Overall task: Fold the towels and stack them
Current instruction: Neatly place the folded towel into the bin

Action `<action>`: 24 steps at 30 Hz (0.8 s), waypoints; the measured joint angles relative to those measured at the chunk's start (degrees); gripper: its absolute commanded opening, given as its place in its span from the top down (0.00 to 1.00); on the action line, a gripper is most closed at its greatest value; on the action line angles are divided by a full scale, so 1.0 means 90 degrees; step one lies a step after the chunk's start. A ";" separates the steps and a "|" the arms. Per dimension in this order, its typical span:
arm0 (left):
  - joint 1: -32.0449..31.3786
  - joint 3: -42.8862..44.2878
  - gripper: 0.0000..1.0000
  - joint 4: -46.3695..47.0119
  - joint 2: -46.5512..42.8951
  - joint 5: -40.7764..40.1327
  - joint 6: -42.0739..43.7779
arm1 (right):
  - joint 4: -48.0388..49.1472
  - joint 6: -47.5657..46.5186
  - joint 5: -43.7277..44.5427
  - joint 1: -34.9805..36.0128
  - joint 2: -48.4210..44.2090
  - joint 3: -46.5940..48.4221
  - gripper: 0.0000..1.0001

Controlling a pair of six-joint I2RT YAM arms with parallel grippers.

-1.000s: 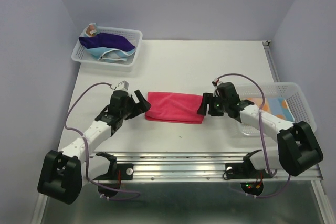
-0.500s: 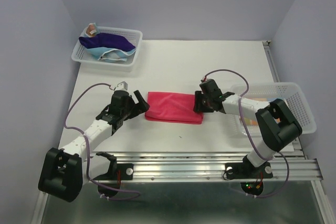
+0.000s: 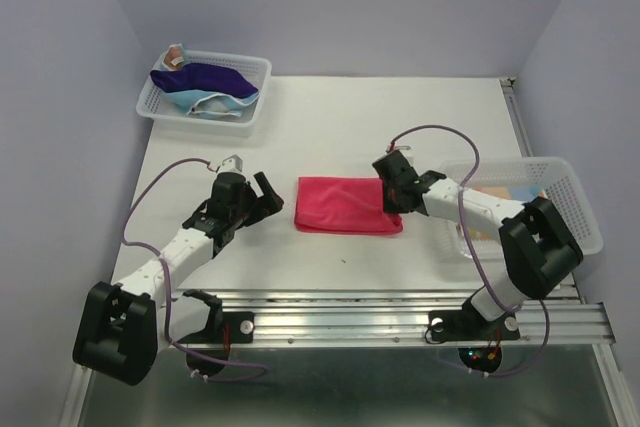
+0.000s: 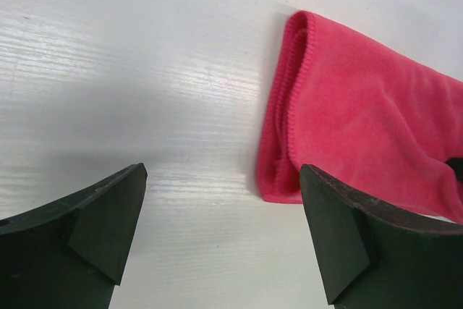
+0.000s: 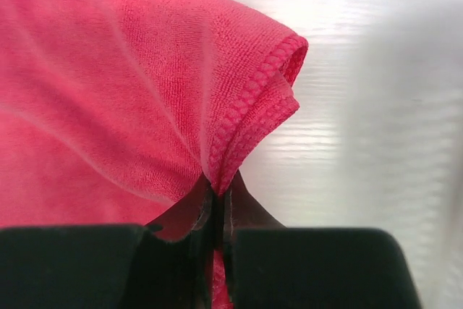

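A folded bright pink towel (image 3: 345, 206) lies mid-table. My right gripper (image 3: 392, 194) is shut on its right hemmed edge; in the right wrist view the pink towel (image 5: 130, 92) bunches up into the pinched jaws of the right gripper (image 5: 217, 197). My left gripper (image 3: 262, 198) stands open a little to the left of the towel, apart from it. The left wrist view shows the left gripper (image 4: 224, 233) over bare table, the pink towel's (image 4: 347, 121) folded end just ahead to the right. Navy-purple (image 3: 205, 77) and light blue (image 3: 190, 100) towels lie in the far-left basket.
A white mesh basket (image 3: 256, 71) stands at the far left corner of the table. Another white basket (image 3: 578, 209) sits at the right edge with a patterned cloth (image 3: 525, 197) inside, the right forearm crossing over its left end. A metal rail (image 3: 400, 307) runs along the near edge.
My right gripper closed on the pink towel's right edge and drew it a little to the right. The left arm kept still, so a gap opened beside it.
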 measured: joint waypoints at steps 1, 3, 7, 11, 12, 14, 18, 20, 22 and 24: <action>0.0000 0.0000 0.01 0.0000 0.0000 -0.0019 0.0002 | -0.0250 -0.0124 0.0202 0.0000 -0.0141 0.0090 0.99; 0.0000 0.0000 0.01 0.0000 0.0000 -0.0085 0.0010 | -0.0765 -0.0474 0.0585 0.0000 -0.0488 0.0350 0.99; 0.0000 0.0000 0.01 -0.0010 0.0000 -0.0192 0.0046 | -0.1518 -0.1035 0.1358 -0.0002 -0.1042 0.0991 0.99; 0.0000 0.0000 0.01 -0.0073 0.0000 -0.0381 0.0051 | -0.2169 -0.1460 0.2016 -0.0005 -0.1110 0.1610 0.99; 0.0000 0.0000 0.01 -0.0087 0.0000 -0.0440 0.0053 | -0.2373 -0.1603 0.2183 -0.0012 -0.1110 0.1715 0.99; 0.0000 0.0000 0.01 -0.0095 0.0000 -0.0500 0.0051 | -0.2662 -0.1775 0.2399 -0.0053 -0.1107 0.1812 0.99; 0.0000 0.0000 0.01 -0.0104 0.0000 -0.0644 0.0051 | -0.3169 -0.1943 0.2688 -0.0141 -0.1107 0.2001 0.99; 0.0000 0.0000 0.01 -0.0107 0.0000 -0.0697 0.0051 | -0.3478 -0.1972 0.2754 -0.0175 -0.1107 0.2254 0.99; 0.0000 0.0000 0.01 -0.0109 -0.0010 -0.0726 0.0051 | -0.3752 -0.1936 0.2795 -0.0189 -0.1105 0.2516 0.99; 0.0000 0.0000 0.01 -0.0121 -0.0041 -0.0743 0.0051 | -0.4150 -0.1800 0.2832 -0.0204 -0.1088 0.2897 0.99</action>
